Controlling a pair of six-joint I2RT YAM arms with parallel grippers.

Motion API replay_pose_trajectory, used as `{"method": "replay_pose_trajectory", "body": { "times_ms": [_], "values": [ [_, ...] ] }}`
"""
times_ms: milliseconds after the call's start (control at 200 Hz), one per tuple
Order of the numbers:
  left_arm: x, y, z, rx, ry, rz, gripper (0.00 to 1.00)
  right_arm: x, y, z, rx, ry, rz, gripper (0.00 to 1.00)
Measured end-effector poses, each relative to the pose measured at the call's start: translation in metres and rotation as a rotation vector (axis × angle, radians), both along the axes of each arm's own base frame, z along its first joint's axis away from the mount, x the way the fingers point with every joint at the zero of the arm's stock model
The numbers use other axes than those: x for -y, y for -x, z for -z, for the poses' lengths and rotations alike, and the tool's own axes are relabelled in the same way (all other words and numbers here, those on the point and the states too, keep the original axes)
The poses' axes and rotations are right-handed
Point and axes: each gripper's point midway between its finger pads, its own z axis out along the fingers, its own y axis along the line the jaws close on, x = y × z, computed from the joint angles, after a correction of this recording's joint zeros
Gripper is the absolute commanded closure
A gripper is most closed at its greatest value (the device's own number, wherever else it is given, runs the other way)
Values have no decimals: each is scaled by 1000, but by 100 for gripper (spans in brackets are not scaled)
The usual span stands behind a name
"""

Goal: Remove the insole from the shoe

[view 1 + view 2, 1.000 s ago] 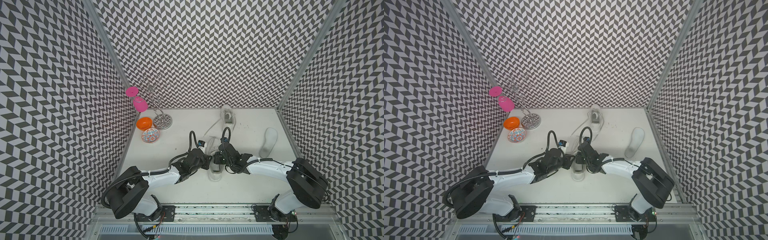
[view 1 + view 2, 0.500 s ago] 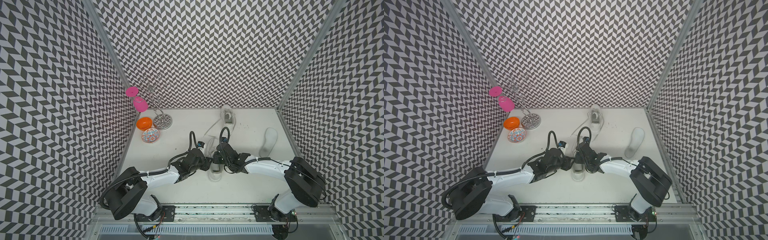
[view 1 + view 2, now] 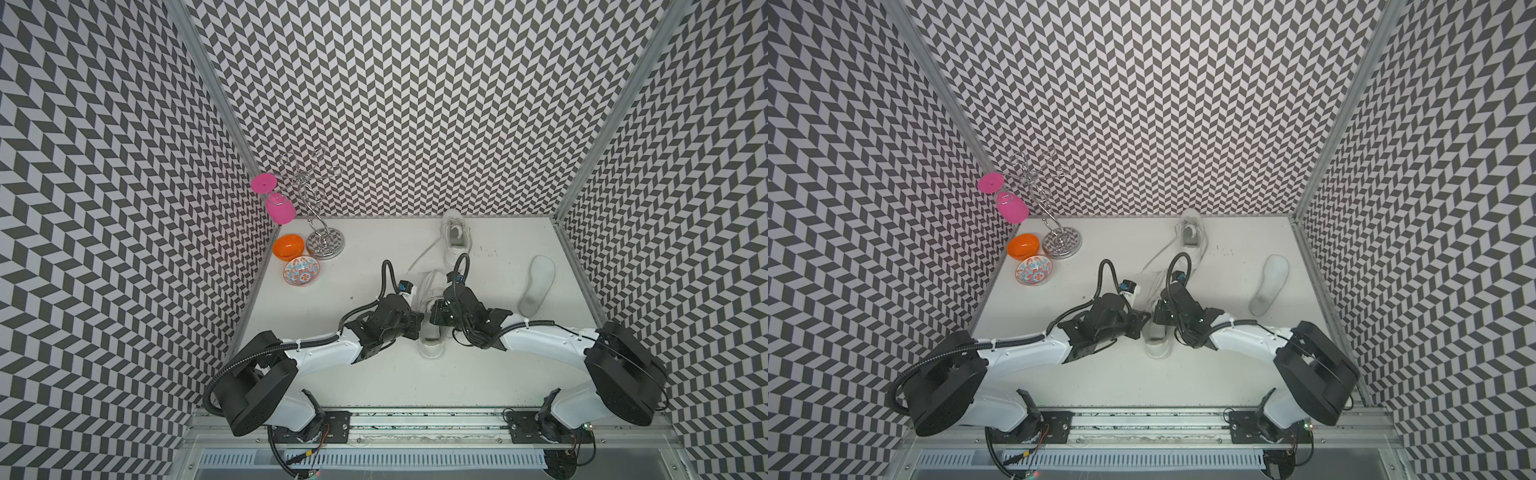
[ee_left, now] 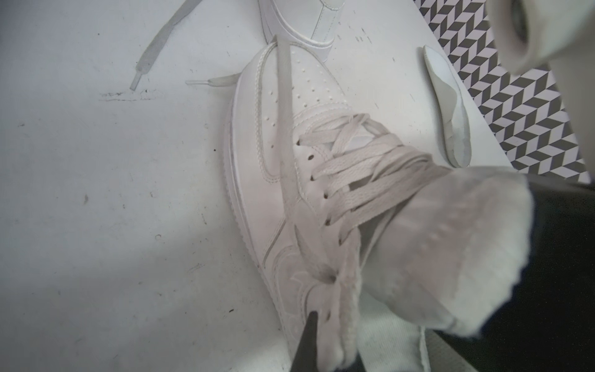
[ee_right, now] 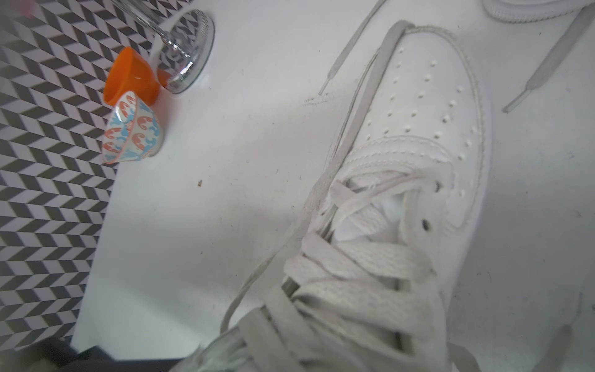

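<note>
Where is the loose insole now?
In both top views the loose insole lies on the table by the right wall, right of the near shoe.

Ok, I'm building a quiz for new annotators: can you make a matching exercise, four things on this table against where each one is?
1 loose insole
2 pink glass
3 orange bowl
4 laced shoe

a hanging upside down on the wire rack
b between left gripper and right gripper
c lying flat, alone, on the right side
d standing beside the rack's base

Pairs: 1-c, 2-a, 3-d, 4-b
</note>
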Motion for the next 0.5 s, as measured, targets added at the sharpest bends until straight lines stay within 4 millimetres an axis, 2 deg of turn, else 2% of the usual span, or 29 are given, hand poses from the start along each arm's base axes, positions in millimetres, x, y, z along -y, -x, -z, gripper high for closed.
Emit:
{"method": "replay_pose_trajectory", "body": {
  "times_ms": [320,501],
  "values": [
    [4,-7,1,-2,13,9,100,7,6,-10,27,-83,6,100],
    [4,-11,-4,35,9,4,100,9,11,-23,36,-132,12,100]
  ]
}}
